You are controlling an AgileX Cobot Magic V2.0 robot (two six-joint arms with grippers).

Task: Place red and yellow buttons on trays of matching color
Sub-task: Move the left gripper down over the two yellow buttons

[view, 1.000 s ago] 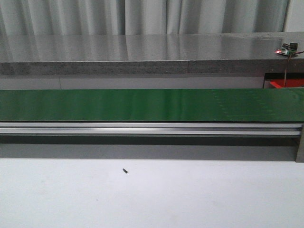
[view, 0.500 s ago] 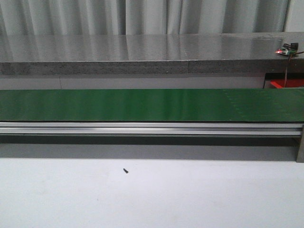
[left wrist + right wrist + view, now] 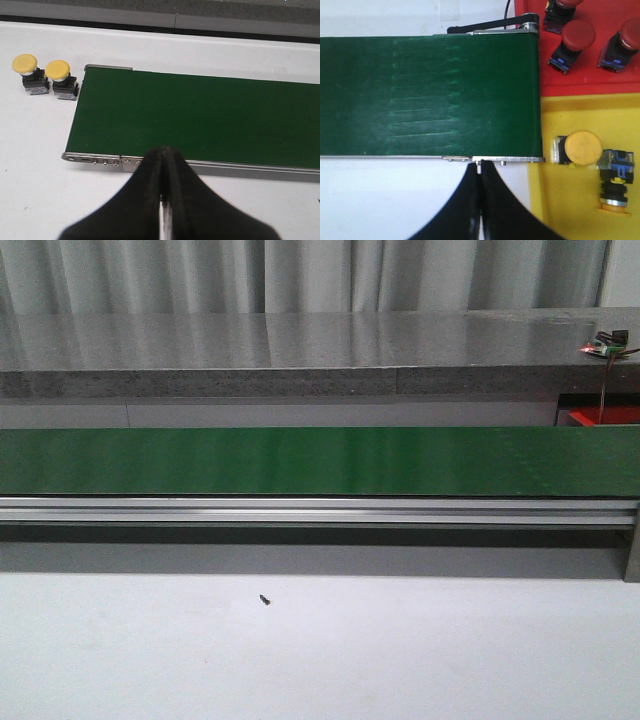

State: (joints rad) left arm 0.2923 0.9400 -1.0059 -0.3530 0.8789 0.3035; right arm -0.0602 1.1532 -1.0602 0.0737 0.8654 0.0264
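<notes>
— Claws: both the left claw (image 3: 165,165) and right claw (image 3: 479,182) are closed and empty, over the belt (image 3: 320,461).
— Two yellow buttons (image 3: 61,77) are standing beside the belt's left end; one needs grasping next.

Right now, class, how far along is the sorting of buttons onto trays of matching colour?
Done: three red buttons lie on the red tray, two yellow ones on the yellow tray. In hand: nothing; the left hand and right hand are shut and empty. Left: two yellow buttons wait beside the green belt.
</notes>
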